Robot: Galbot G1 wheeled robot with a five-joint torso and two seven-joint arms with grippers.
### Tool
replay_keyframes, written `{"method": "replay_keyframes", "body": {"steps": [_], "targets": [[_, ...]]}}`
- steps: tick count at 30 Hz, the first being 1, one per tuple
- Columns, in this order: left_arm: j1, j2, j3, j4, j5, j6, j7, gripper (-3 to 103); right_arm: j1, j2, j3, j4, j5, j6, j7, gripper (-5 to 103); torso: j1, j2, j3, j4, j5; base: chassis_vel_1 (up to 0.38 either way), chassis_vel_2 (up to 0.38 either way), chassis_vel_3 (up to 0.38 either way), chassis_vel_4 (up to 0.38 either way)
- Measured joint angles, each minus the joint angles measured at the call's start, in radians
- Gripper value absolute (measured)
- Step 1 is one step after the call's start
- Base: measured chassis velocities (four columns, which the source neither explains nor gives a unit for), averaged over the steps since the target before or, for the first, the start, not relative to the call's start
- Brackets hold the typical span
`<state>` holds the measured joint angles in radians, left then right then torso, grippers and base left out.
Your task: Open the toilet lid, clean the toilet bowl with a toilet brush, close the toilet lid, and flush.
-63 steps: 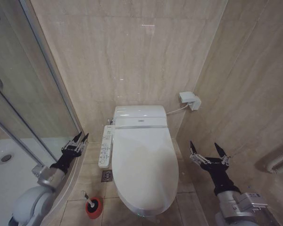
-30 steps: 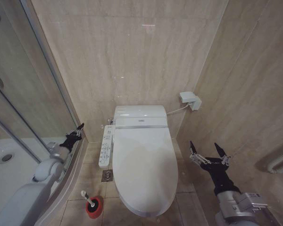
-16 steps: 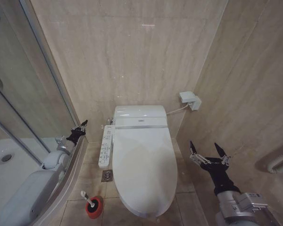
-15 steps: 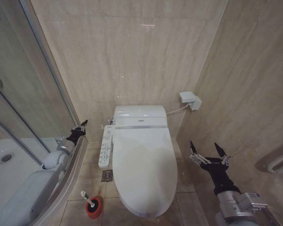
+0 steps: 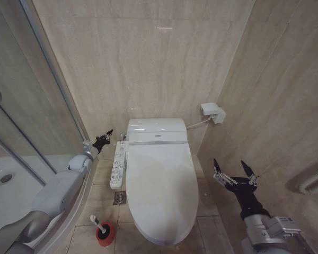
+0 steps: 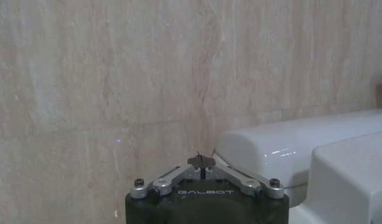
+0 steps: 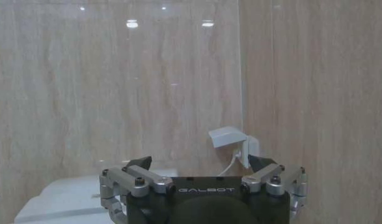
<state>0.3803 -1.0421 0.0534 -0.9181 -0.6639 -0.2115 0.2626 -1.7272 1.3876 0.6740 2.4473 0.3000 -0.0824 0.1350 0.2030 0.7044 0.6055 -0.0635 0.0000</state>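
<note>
Since a couple of seconds ago the left arm has stretched forward from down by the shower tray, so in the head view the left gripper (image 5: 103,138) now sits up near the back wall, just beside the control panel (image 5: 116,165) on the toilet's left side, fingers pinched together on nothing. Right gripper (image 5: 235,171) hasn't budged: it hangs to the right of the toilet, fingers spread wide and empty. Toilet lid (image 5: 160,190) is down flat over the toilet bowl (image 5: 160,239), whose front edge just peeks out under it. Toilet brush (image 5: 98,224) stands in its red holder (image 5: 106,234) on the floor, left of the bowl's front.

Left wrist view: the left gripper (image 6: 201,161) has its fingertips meeting at a point, facing the tiled wall, with the white tank cover (image 6: 284,144) close by.

Right wrist view: the right gripper (image 7: 203,169) is wide open, pointed at the wall corner where a white wall box (image 7: 231,140) is mounted.
</note>
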Motion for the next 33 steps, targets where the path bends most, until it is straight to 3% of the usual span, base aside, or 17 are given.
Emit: {"method": "replay_keyframes", "body": {"steps": [2,4,6,7,9,10,13,14,19,33], "targets": [[-0.003,0.000,0.004,0.002,0.000,0.000,0.002,0,0.000,0.000,0.000,0.000,0.000,0.000,0.000,100,0.000,0.000,0.000,0.0002,0.0001,0.000,0.000,0.000,0.000],[-0.052,0.002,0.068,0.011,-0.017,0.001,0.043,0,0.000,0.000,0.000,0.000,0.000,0.000,0.000,100,0.000,0.000,0.000,0.0012,-0.0007,0.000,0.000,0.000,0.000],[-0.120,0.005,0.139,0.013,-0.040,0.005,0.092,0,0.000,0.000,0.000,0.000,0.000,0.000,0.000,100,0.000,0.000,0.000,-0.0019,0.0011,0.000,0.000,0.000,0.000],[-0.131,0.011,0.154,0.012,-0.042,0.004,0.125,0,0.000,0.000,0.000,0.000,0.000,0.000,0.000,100,0.000,0.000,0.000,-0.0023,0.0016,0.000,0.000,0.000,0.000],[-0.133,0.031,0.159,0.012,-0.039,-0.001,0.160,0,0.000,0.000,0.000,0.000,0.000,0.000,0.000,100,0.000,0.000,0.000,-0.0020,-0.0002,0.000,0.000,0.000,0.000],[-0.133,0.048,0.160,0.008,-0.037,-0.003,0.180,0,0.000,0.000,0.000,0.000,0.000,0.000,0.000,100,0.000,0.000,0.000,-0.0006,-0.0009,-0.041,-0.068,-0.002,0.016],[-0.126,0.067,0.153,-0.002,-0.035,-0.008,0.198,0,0.000,0.000,0.000,0.000,0.000,0.000,0.000,100,0.000,0.000,0.000,0.0003,0.0008,-0.014,-0.023,-0.001,0.005],[-0.118,0.074,0.146,-0.007,-0.033,-0.009,0.203,0,0.000,0.000,0.000,0.000,0.000,0.000,0.000,100,0.000,0.000,0.000,0.0007,-0.0003,0.000,0.000,0.000,0.000],[-0.102,0.091,0.122,-0.020,-0.029,-0.011,0.213,0,0.000,0.000,0.000,0.000,0.000,0.000,0.000,100,0.000,0.000,0.000,-0.0007,0.0001,0.000,0.000,0.000,0.000],[-0.030,0.121,0.067,-0.016,0.010,-0.026,0.239,0,0.000,0.000,0.000,0.000,0.000,0.000,0.000,100,0.000,0.000,0.000,-0.0005,0.0000,0.000,0.000,0.000,0.000]]}}
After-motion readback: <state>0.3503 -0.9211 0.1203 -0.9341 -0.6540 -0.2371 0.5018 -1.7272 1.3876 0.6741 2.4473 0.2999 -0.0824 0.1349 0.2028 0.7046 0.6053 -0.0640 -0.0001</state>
